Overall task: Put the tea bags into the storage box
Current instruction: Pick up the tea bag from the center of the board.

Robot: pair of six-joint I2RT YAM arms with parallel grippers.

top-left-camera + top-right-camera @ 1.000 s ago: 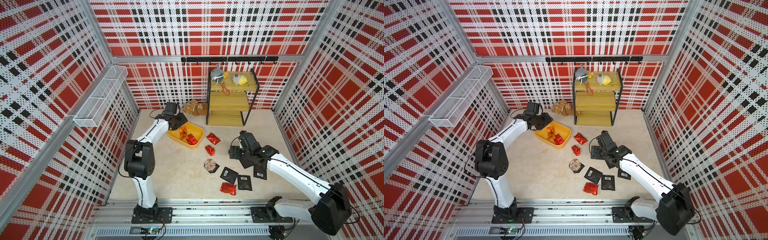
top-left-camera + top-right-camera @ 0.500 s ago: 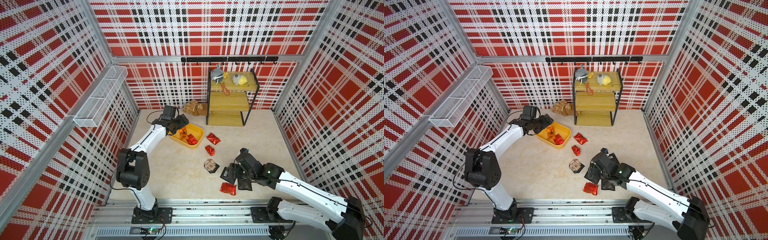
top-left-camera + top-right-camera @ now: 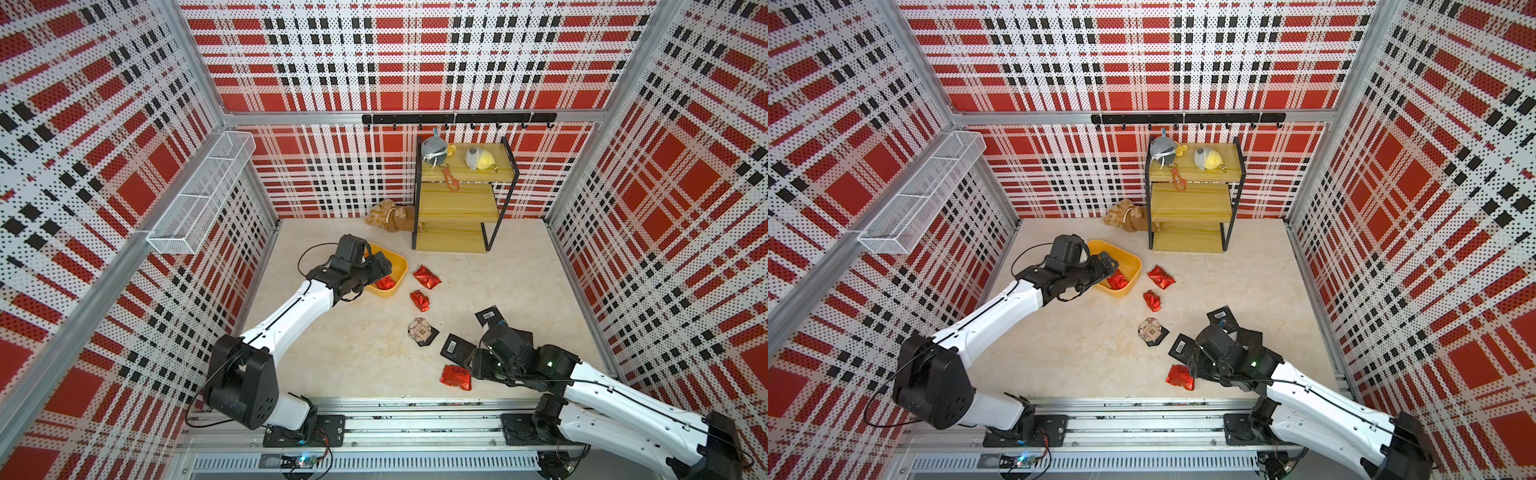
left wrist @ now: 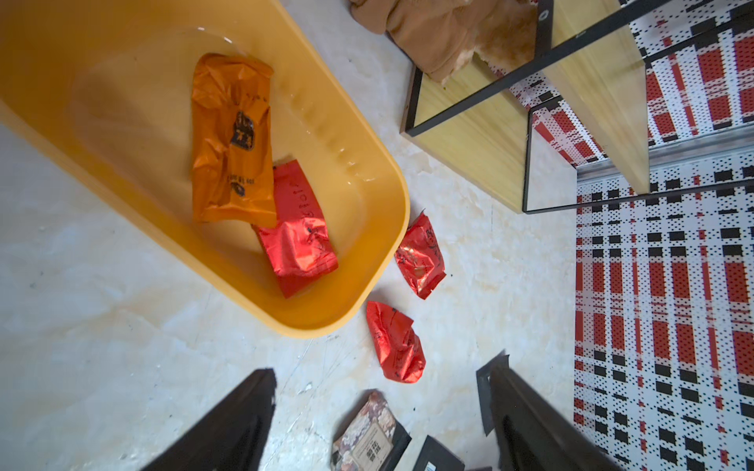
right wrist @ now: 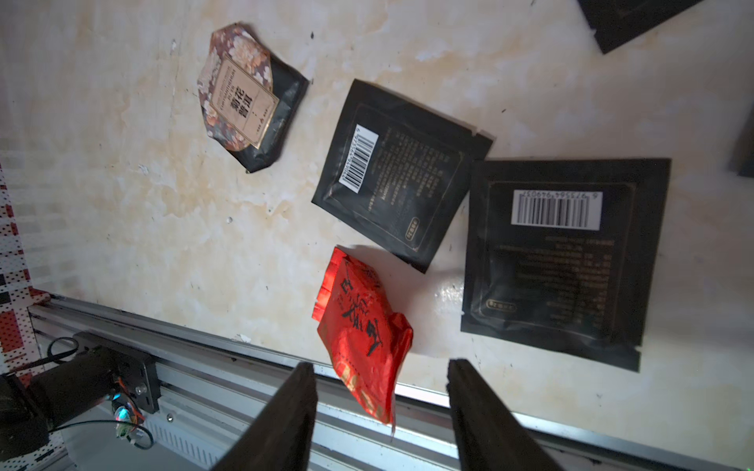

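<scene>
- Now my right gripper (image 5: 380,365), jaws parted, straddles one end of the red tea bag (image 5: 363,326) (its long axis runs mostly left to right).
- My left gripper (image 4: 379,369) gapes empty by the storage box (image 4: 398,228), well apart.

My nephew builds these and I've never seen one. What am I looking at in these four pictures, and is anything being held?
Two robot arms stand on a rail, each ending in a two-fingered pincer. Two pictures look down from above; the other two come from cameras on the arms' wrists. The left pincer hangs open over the yellow storage box, which holds an orange packet and a red packet. More red packets and black sachets lie on the table. The right pincer straddles a crumpled red packet near the rail, jaws apart, so nothing is held.
</scene>
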